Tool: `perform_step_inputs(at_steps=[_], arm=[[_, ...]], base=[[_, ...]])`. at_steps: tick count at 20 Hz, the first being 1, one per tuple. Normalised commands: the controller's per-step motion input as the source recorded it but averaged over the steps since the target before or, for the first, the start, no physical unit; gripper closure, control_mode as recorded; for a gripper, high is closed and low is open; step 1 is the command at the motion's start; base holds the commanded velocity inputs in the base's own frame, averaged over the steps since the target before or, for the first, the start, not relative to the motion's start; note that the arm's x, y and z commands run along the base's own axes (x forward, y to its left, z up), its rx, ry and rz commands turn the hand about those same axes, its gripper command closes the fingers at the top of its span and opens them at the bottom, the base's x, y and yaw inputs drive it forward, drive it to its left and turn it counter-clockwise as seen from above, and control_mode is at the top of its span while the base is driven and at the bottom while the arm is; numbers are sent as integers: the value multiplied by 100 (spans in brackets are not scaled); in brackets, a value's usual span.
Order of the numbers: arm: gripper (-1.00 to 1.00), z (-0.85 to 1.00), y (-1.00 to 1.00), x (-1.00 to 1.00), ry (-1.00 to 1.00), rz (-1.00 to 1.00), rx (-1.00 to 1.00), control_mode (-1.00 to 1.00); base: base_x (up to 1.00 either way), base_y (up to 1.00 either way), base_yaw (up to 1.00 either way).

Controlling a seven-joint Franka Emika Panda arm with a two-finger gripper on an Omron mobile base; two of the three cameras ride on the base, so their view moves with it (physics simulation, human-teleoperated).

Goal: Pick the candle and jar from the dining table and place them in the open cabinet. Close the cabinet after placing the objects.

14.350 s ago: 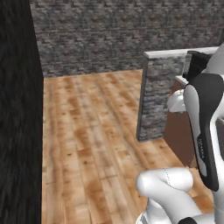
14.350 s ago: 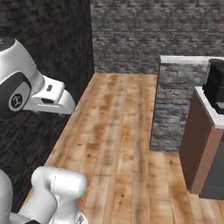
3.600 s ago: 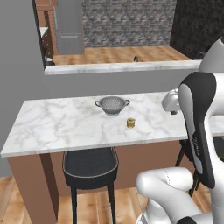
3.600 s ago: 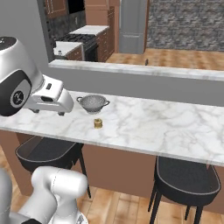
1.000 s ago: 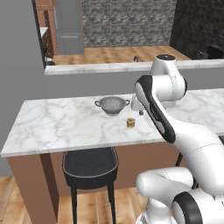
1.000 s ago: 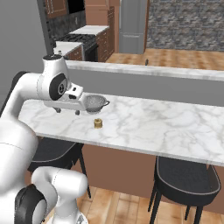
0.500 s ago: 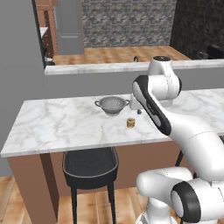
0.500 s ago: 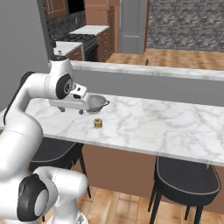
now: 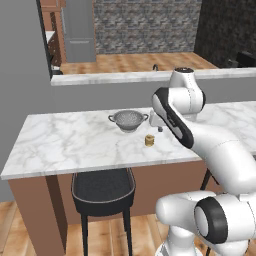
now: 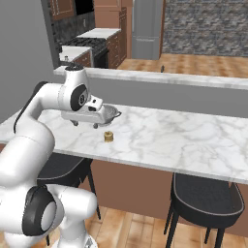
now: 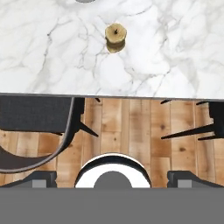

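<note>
White grey-veined marble: dining table (image 9: 65, 145) w/ brown base, seen from the stool side. Candle (image 9: 149, 140), squat yellow-gold cyl., stands upright on the slab near its front edge; in hand view it sits at approx. 12 o'clock (image 11: 115, 35), upper centre. Steel colander (image 9: 128, 120) lies at approx. 11 o'clock from candle, near but apart. Gripper (image 10: 84, 124) hovers above the slab, at 9 o'clock of candle in right base view, touching nothing; fingers (image 11: 40, 178) spread wide apart, nothing between them. Black stool (image 9: 103, 186) tucked under table front; second stool (image 10: 206, 193) at 4 o'clock of candle in right base view. Raised grey ledge (image 9: 125, 77) behind table.
</note>
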Motion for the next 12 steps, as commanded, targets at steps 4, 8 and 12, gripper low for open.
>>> perform_step_inputs(at_steps=[4,8,12], arm=[[-100,-17,0,29,5,0,0,-100],[-100,-14,0,27,8,0,0,-100],[-100,-12,0,26,8,0,0,-100]], base=[[0,0,0],[0,0,0],[0,0,0]])
